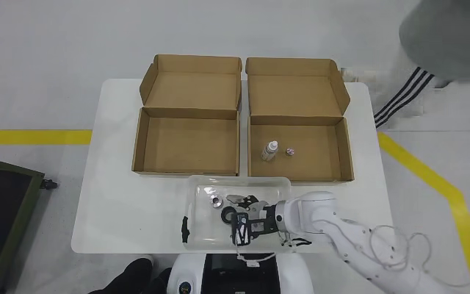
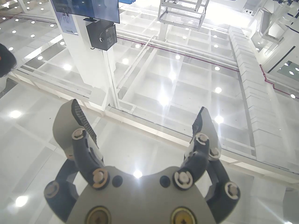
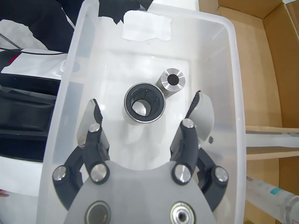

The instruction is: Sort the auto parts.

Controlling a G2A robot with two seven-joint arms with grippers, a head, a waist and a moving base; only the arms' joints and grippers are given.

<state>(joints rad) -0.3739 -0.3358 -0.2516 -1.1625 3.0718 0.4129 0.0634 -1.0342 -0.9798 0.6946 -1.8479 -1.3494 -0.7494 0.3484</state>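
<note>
Since the ringed bushing stands upright on the floor of the clear bin, with the right gripper hanging above it and its jaws spread wide to either side, the grasp should probably come in at a slant and centred. It should close on the round outer wall, not the rim. That steel shell looks smooth and may slip, though the ribbed pads should bite. A silver slotted sleeve stands just beside it inside the bin and is best avoided. The bin is thin translucent plastic with black tape at one end. Beyond the bin lie two open cardboard boxes. Away from the bin, the left gripper points at the ceiling, jaws apart and empty.
</note>
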